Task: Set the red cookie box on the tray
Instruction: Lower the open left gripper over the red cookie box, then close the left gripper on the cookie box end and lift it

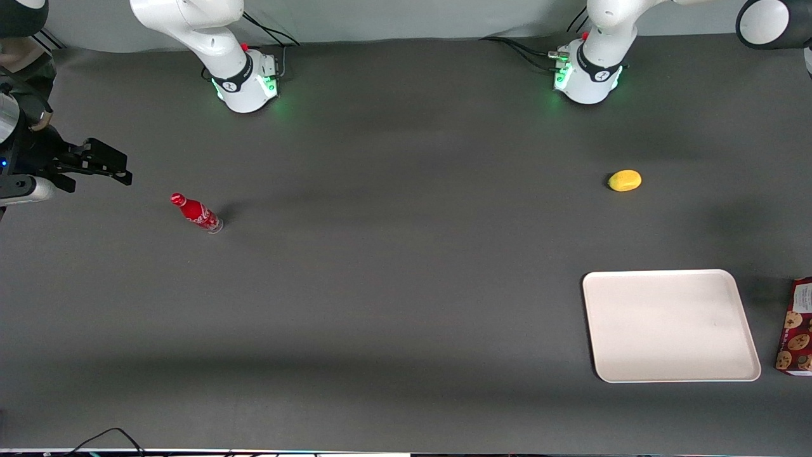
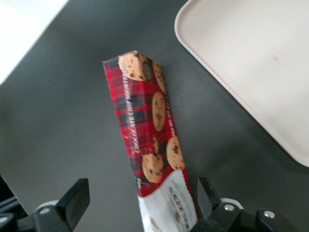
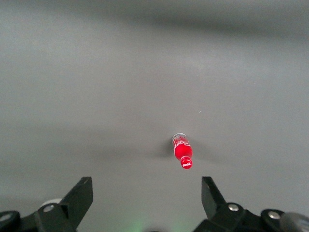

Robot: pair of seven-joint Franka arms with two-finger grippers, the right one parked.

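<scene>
The red cookie box (image 1: 798,327) lies flat on the dark table at the working arm's end, beside the tray (image 1: 669,324) and apart from it; the front view cuts part of it off. The box (image 2: 145,121) is a long dark-red tartan carton with cookie prints and a white label at one end. The cream-white tray (image 2: 251,53) is bare. My left gripper (image 2: 142,192) shows only in the left wrist view. It hovers above the box's white-label end, open wide, with one finger (image 2: 77,195) well clear of the box and the other finger (image 2: 206,191) close beside it.
A yellow fruit (image 1: 625,180) lies farther from the front camera than the tray. A small red soda bottle (image 1: 196,213) stands toward the parked arm's end and also shows in the right wrist view (image 3: 182,153). The table's edge (image 2: 29,43) runs close to the box.
</scene>
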